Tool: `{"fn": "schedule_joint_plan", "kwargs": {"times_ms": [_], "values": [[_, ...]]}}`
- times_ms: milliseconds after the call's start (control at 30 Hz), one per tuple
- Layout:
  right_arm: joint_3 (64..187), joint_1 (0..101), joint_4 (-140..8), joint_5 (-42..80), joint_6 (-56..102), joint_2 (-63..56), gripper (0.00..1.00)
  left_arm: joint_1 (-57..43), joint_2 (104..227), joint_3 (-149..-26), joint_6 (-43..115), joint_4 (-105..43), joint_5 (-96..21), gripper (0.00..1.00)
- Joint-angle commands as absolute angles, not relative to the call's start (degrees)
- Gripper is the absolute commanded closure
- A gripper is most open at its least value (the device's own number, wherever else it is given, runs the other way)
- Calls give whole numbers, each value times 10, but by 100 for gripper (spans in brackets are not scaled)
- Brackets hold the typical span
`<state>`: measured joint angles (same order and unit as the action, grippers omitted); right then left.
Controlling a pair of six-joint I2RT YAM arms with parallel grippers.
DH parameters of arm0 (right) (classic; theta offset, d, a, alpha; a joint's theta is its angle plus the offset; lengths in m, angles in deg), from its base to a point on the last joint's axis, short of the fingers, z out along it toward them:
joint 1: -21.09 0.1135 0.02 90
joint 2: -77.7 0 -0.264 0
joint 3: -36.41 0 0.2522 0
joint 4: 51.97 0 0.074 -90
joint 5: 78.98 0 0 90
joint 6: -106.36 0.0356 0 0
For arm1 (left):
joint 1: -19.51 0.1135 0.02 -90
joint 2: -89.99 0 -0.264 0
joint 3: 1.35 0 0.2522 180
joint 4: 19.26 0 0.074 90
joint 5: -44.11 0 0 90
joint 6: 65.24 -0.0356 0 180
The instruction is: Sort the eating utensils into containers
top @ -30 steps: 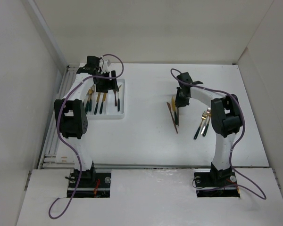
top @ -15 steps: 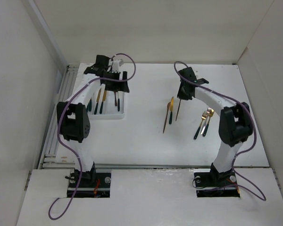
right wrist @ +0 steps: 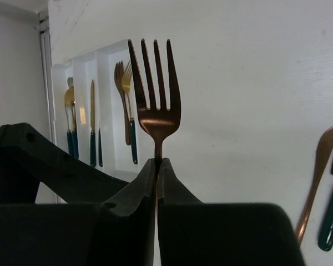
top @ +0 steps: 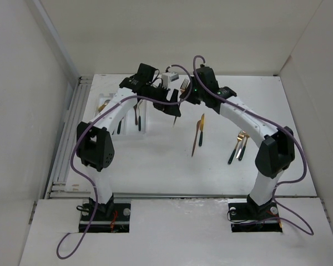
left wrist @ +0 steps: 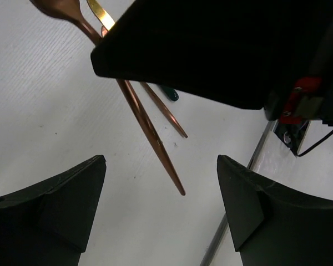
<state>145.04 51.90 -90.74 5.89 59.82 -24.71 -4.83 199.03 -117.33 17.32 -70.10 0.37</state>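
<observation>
In the tray (right wrist: 108, 83) compartments: forks (right wrist: 126, 105), a knife (right wrist: 92, 124), perhaps spoons (right wrist: 70, 113).

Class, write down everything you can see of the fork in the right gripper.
The fork looks like shiny coppery metal, with four long tines on a narrow neck. In the right wrist view it points straight up, its neck pinched between the shut fingers of the right gripper, which hide the handle.

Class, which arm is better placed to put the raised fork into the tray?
Left. The open left fingers sit by the fork pinched in the right fingers, and the tray lies on that side.
</observation>
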Motion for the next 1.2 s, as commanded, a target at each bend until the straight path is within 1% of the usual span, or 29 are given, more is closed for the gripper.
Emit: {"fn": "schedule_joint_plan", "kwargs": {"times_ms": [0, 100, 133, 200, 233, 333, 400, 467, 500, 633, 667, 700, 733, 767, 833, 867, 1000, 1067, 1167], "values": [[1474, 524, -864, 104, 648, -252, 100, -42, 1969, -1170, 174, -692, 21, 21], [1474, 535, -858, 109, 653, -252, 100, -42, 1969, -1157, 190, -685, 2, 28], [1474, 535, -858, 109, 658, -247, 100, -42, 1969, -1157, 190, -685, -20, 33], [1474, 541, -858, 115, 658, -247, 100, -42, 1974, -1157, 196, -680, -27, 42], [1474, 541, -858, 115, 658, -247, 100, -42, 1980, -1157, 196, -680, -35, 49], [1461, 546, -851, 120, 664, -241, 100, -42, 1987, -1157, 203, -680, -41, 56], [1461, 551, -851, 126, 664, -241, 100, -42, 1992, -1157, 209, -680, -55, 71], [1461, 556, -851, 132, 664, -246, 100, -42, 1992, -1157, 209, -680, -64, 92], [1461, 556, -851, 142, 664, -253, 100, -42, 1992, -1157, 217, -680, -72, 100], [1467, 556, -833, 172, 664, -264, 100, -23, 1992, -1146, 235, -675, -72, 100], [1467, 556, -824, 184, 664, -270, 97, -16, 1992, -1137, 235, -668, -72, 100], [1472, 550, -819, 193, 664, -270, 88, -8, 1986, -1131, 243, -668, -72, 100], [1472, 550, -819, 193, 664, -270, 67, 11, 1986, -1125, 243, -668, -81, 100], [1472, 545, -819, 193, 658, -270, 61, 24, 1980, -1110, 249, -662, -81, 100], [1466, 540, -819, 177, 653, -259, 55, 68, 1980, -1093, 263, -655, -91, 100], [1455, 540, -819, 171, 645, -253, 54, 83, 1980, -1075, 269, -647, -91, 100], [1425, 534, -814, 146, 628, -221, 54, 150, 1991, -1053, 282, -626, -113, 100], [1417, 534, -819, 133, 614, -213, 54, 170, 2013, -1053, 277, -626, -113, 100], [1402, 529, -832, 128, 601, -207, 55, 171, 2039, -1066, 270, -626, -113, 100]]}}
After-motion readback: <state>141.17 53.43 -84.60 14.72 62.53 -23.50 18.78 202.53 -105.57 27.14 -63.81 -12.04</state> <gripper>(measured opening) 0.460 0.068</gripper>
